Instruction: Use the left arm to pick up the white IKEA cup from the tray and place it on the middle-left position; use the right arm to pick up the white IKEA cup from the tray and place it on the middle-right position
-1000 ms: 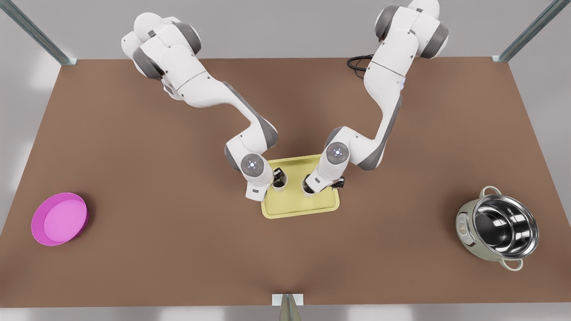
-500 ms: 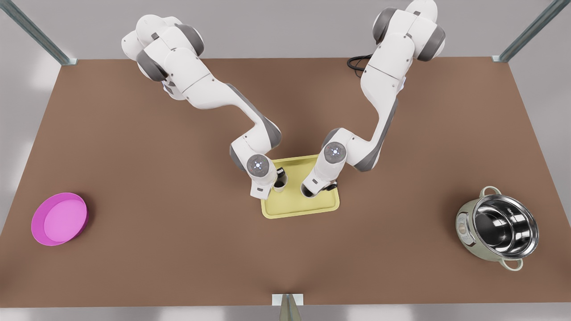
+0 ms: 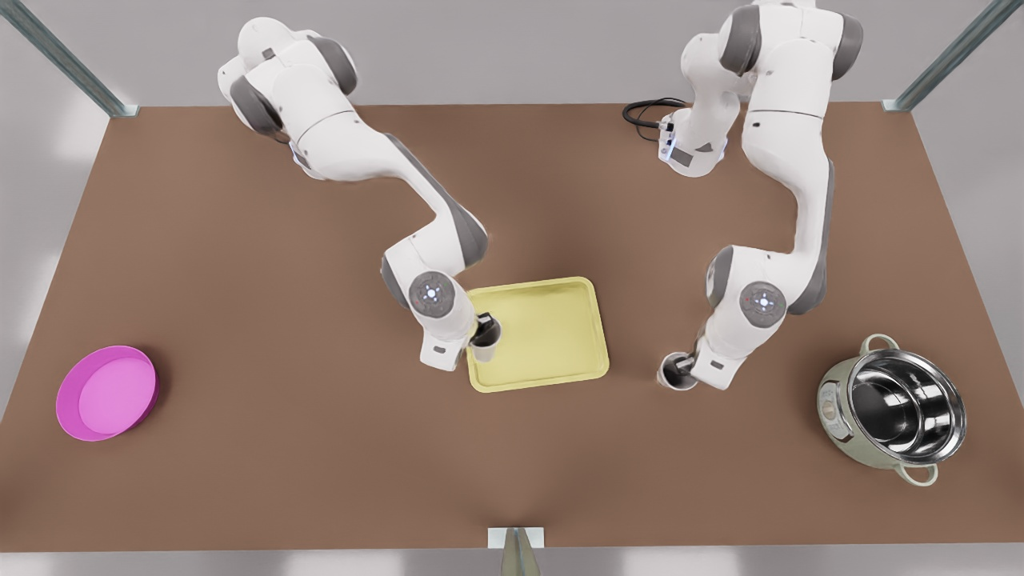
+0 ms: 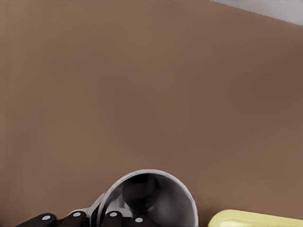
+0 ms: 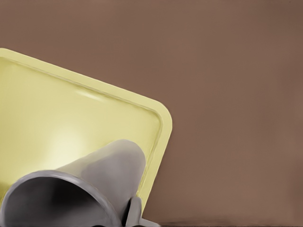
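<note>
The pale yellow tray [image 3: 552, 336] lies at the table's middle with nothing standing on its bare floor. My right gripper [image 3: 482, 328] is shut on the rim of a white cup [image 3: 487, 336] over the tray's left edge in the front view. In the left wrist view the other cup [image 4: 156, 201] sits beside my black fingers [image 4: 111, 217], with a tray corner [image 4: 251, 218] close by. My left gripper [image 3: 684, 368] is shut on the other white cup [image 3: 672, 376] over brown table, off the tray toward the front view's right. The right wrist view shows the first cup [image 5: 99, 179] before the tray [image 5: 57, 113].
A magenta round dish [image 3: 106, 392] sits near the front view's left edge. A steel pot [image 3: 894, 408] stands at the right, close beyond the left gripper. A black cable [image 3: 644, 112] lies at the table's back edge.
The left arm has swung its cup off the tray toward the front view's right. The right arm has shifted its cup a little left, to the tray's edge.
</note>
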